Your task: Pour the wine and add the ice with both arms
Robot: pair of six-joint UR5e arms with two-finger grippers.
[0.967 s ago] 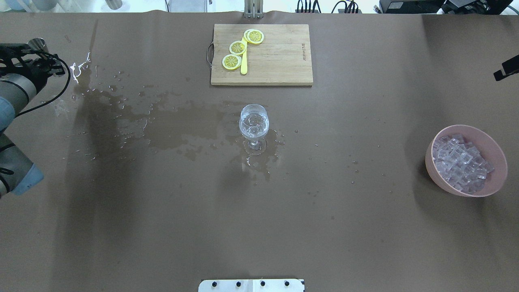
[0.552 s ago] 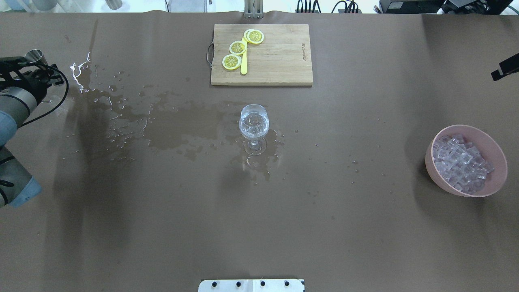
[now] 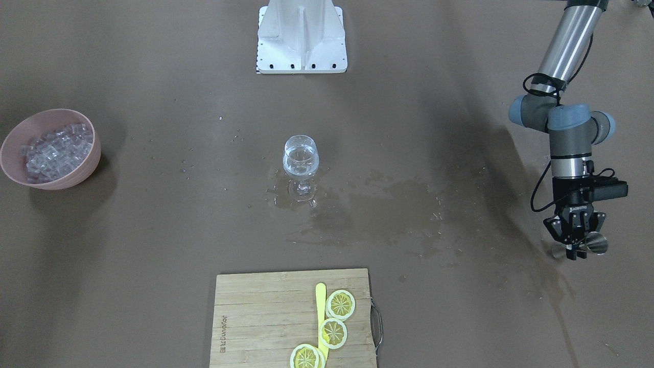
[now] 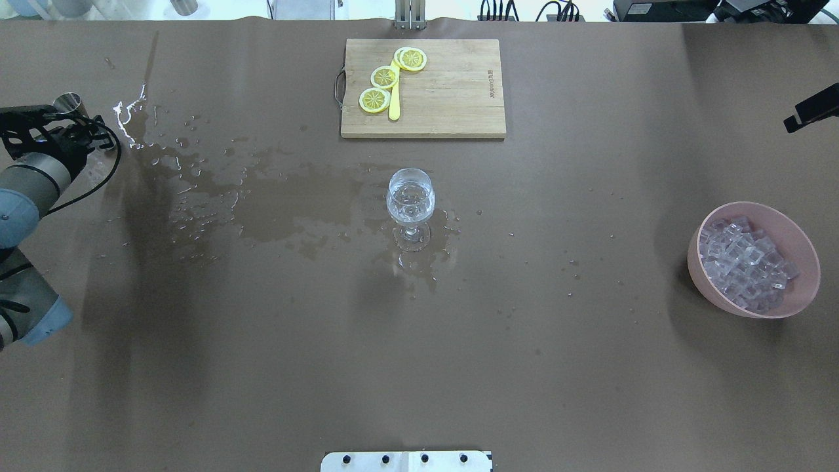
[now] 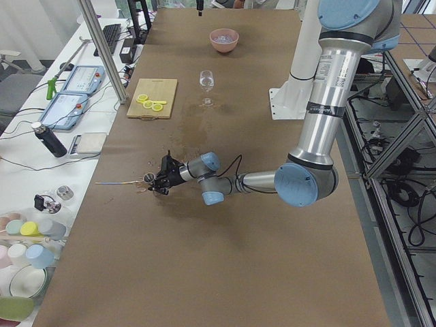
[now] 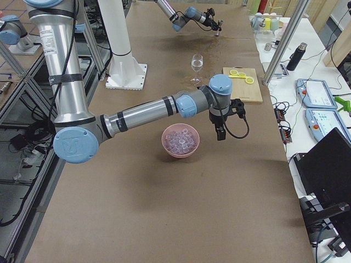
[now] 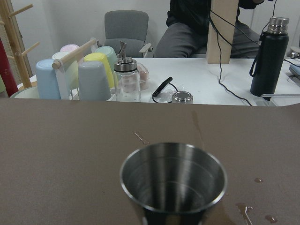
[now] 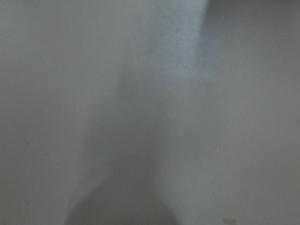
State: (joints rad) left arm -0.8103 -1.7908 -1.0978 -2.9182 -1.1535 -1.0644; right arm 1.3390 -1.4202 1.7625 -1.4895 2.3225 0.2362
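Wine (image 4: 410,208) is sat in the wine glass (image 4: 411,187), with a puddle (image 4: 288,210) spilled beside it, so pouring looks done. Ice (image 4: 744,262) isn't added yet: it's heaped in the pink bowl (image 4: 806,255), well apart from the glass. Farther off, a steel cup (image 3: 596,244) is clamped by the left fingers (image 3: 572,245). The right fingers (image 6: 219,133) are apart.

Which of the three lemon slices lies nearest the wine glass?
The lemon slice at the row's end nearest the cutting board's handle; the others lie farther back.
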